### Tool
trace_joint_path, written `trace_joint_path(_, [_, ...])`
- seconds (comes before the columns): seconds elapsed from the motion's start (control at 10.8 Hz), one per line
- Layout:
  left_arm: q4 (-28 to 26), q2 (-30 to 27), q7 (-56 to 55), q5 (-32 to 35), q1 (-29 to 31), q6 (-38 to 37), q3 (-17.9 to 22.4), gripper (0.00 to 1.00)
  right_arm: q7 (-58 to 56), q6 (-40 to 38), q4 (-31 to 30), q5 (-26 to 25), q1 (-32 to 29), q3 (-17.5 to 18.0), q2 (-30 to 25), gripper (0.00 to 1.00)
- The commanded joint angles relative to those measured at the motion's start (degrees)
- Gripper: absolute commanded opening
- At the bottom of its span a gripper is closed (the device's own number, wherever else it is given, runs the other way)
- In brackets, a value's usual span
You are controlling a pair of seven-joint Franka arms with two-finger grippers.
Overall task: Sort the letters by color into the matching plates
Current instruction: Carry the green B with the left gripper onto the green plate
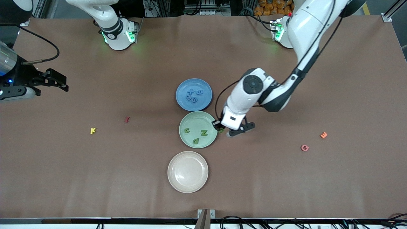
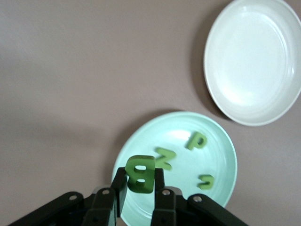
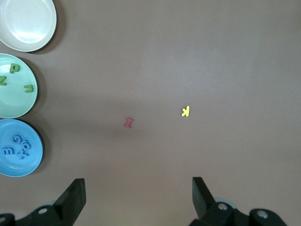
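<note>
Green letter B held upright over the green plate's rim (three green letters inside)

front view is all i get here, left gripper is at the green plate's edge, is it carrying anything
observer: yes, the left gripper is shut on a green letter B, over the rim of the green plate.
operator: what's in that plate
observer: green N, P and u, lying flat.
operator: right gripper?
observer: right gripper open, waiting above bare table, dark red letter and yellow K below it.
</note>
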Motion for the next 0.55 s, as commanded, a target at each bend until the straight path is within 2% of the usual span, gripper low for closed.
trace_joint_path(0.0, [3.0,1.6,-4.5,-0.7,-8.3,0.0,6.9,0.0,-0.1,0.3,-1.0,-0.3,0.4,-0.3,-0.6,1.0])
trace_joint_path(0.18, [3.3,1.6,-6.7,-0.7,-10.5,0.0,8.8,0.0,-0.2,0.2,-0.9,-0.3,0.4,-0.3,-0.6,1.0])
trace_joint_path(0.28, [3.4,1.6,-7.7,-0.7,-10.5,0.0,8.9,0.3,-0.1,0.2,-0.9,-0.3,0.4,-0.3,-0.6,1.0])
trace_joint_path(0.37, [3.7,1.6,-7.1,0.2,-10.7,0.0,9.6,0.95,-0.1,0.2,-0.9,-0.3,0.4,-0.3,-0.5,1.0])
trace_joint_path(0.46, [3.7,1.6,-7.1,1.9,-10.7,0.0,9.7,1.0,-0.1,0.2,-0.9,-0.3,0.6,-0.3,-0.5,1.0])
